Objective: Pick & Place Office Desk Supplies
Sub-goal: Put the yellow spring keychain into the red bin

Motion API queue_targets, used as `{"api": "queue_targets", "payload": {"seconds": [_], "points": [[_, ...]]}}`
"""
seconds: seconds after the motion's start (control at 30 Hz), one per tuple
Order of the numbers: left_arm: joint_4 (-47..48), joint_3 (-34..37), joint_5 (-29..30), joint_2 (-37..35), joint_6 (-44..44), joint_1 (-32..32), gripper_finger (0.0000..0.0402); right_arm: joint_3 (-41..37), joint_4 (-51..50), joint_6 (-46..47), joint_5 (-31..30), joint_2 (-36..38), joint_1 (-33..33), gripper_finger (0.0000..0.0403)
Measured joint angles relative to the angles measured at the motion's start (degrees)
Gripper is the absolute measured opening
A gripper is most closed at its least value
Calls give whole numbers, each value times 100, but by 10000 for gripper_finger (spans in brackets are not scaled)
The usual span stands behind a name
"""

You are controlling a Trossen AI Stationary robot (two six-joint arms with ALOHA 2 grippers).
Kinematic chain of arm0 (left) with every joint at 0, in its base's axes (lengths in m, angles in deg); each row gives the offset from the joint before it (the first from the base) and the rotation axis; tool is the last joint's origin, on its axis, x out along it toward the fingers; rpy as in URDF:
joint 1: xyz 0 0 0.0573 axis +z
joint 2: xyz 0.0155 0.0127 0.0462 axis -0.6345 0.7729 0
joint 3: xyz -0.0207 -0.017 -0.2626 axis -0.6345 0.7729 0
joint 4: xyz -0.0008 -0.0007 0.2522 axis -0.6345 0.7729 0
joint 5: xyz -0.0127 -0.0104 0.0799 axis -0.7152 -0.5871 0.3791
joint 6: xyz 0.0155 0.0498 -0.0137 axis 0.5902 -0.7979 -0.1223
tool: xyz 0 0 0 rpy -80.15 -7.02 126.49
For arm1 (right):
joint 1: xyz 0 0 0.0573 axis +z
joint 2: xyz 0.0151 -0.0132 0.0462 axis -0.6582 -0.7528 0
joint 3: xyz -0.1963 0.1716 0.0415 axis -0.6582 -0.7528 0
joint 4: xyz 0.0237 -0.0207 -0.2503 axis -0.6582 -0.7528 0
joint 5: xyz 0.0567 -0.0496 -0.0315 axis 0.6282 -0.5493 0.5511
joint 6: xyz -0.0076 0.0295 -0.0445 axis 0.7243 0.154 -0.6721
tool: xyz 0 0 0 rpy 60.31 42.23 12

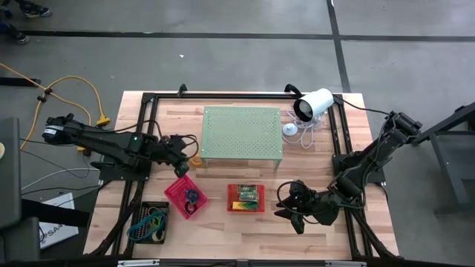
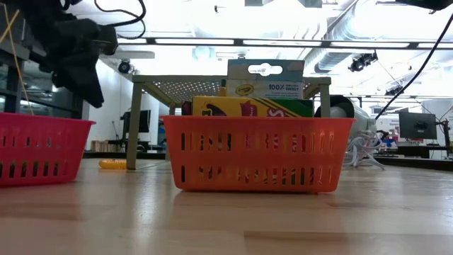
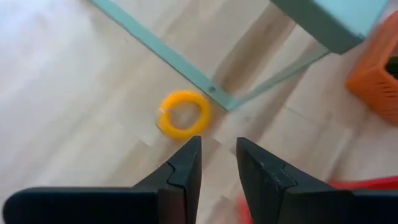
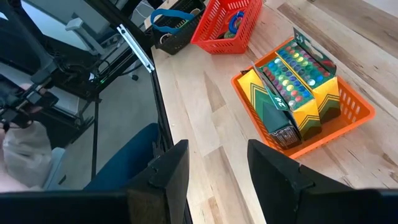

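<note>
At the table's seven o'clock corner a black tray holds a tangle of green and blue rubber bands. Just toward one o'clock from it sits a pink tray with a blue ring inside. The left gripper hangs above the table at about nine o'clock of the pale green stand, its fingers a little apart with nothing between them. An orange ring lies flat on the wood just past those fingertips, touching the foot of the stand's near left leg.

At six o'clock of the stand, an orange-red tray holds crayon boxes standing on edge, green and yellow, packed side by side.

The right gripper hovers at three o'clock of that tray, near the table's front edge, fingers spread and empty. A white cylinder with a black end lies at about two o'clock of the stand.
</note>
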Motion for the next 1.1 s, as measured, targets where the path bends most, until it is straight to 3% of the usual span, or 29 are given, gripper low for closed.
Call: {"api": "queue_targets", "payload": {"seconds": [0.2,0.4,0.53,0.83,1.1], "points": [[-29,18,508,0,-858,4,97,-1,0,-2,0,-2,0,150],[-473,18,479,0,-1998,229,97,1,0,1,-2,-1,-2,150],[-621,18,158,5,-2438,578,97,0,0,1,0,1,0,150],[-631,167,-944,360,-2191,1560,97,0,0,0,-2,-1,-2,150],[-959,333,-1390,761,-2639,1836,97,0,0,0,0,-1,-1,150]]}}
